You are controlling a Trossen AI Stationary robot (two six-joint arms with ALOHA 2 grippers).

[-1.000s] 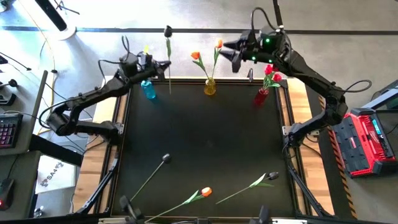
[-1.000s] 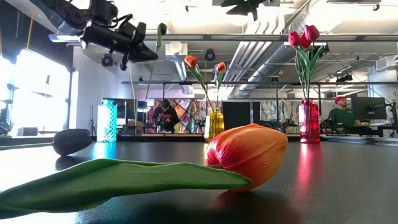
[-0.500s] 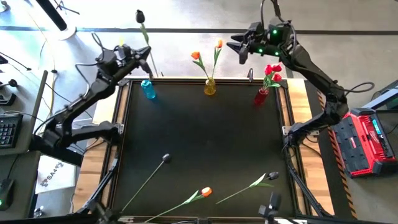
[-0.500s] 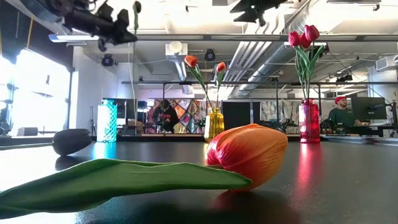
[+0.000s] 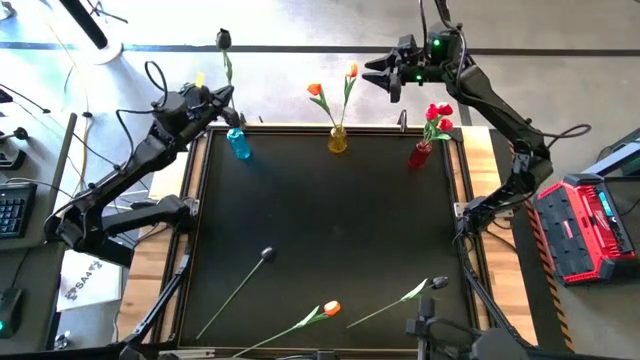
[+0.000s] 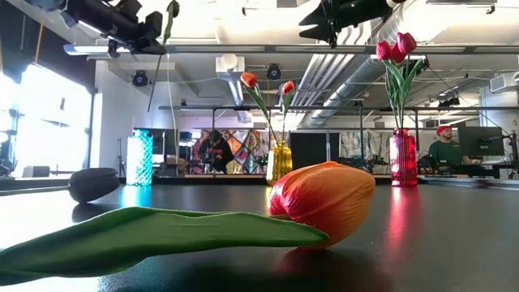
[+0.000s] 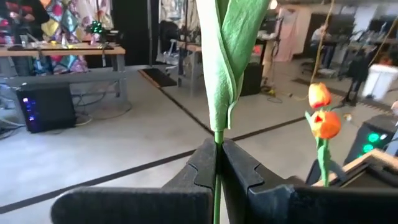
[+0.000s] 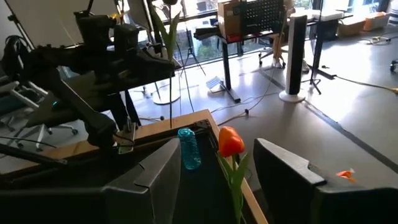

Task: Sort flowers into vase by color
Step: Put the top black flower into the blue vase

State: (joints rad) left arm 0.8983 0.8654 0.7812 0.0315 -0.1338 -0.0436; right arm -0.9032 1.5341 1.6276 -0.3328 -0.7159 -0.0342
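Note:
My left gripper [image 5: 222, 98] is beyond the table's far left corner, left of the blue vase [image 5: 238, 143], shut on a black flower [image 5: 224, 38]. My right gripper [image 5: 383, 78] hangs open above the far edge, beside the two orange flowers [image 5: 318, 90] that stand with their stems in the yellow vase [image 5: 338, 138]. Red flowers [image 5: 436, 113] stand in the red vase [image 5: 421, 152]. A black flower [image 5: 267, 254], an orange one [image 5: 331, 309] and another black one [image 5: 440, 283] lie flat on the near part of the table. My left gripper pinches the thin green stem [image 7: 216, 138] between its two fingers, just below the foot of the folded leaf [image 7: 227, 68]. The fingers lie level and across the stem. The flower stands nearly upright with its head up. Its lower stem [image 6: 151, 96] hangs free, clear of the table and the blue vase.
The three vases stand in a row along the table's far edge. The black mat [image 5: 330, 220] has bare room in its middle. A red case [image 5: 585, 230] lies off the right side. People show in the room beyond the table.
My left gripper has carried the black flower from right of the blue vase up and toward the table's left, past the far left corner. My right gripper has swung a little toward the far edge, still open.

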